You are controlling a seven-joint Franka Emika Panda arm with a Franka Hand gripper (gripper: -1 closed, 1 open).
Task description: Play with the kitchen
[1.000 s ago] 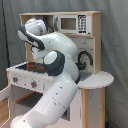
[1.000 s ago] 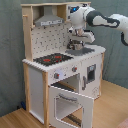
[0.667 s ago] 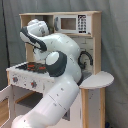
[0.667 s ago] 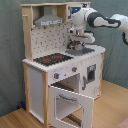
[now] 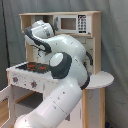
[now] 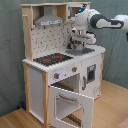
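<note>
In the first exterior view the arm (image 5: pixel 65 75) fills the foreground and hides most of the kitchen (image 5: pixel 90 30) counter; the gripper is not visible there. In the second exterior view the gripper (image 6: pixel 80 44) hangs over the sink (image 6: pixel 80 51), reaching in from the second exterior view's right; whether its fingers are parted or closed cannot be told. The oven door (image 6: pixel 70 105) hangs open. The kitchen stands on a wooden floor (image 6: pixel 112 107) before a grey curtain (image 6: pixel 10 50).
</note>
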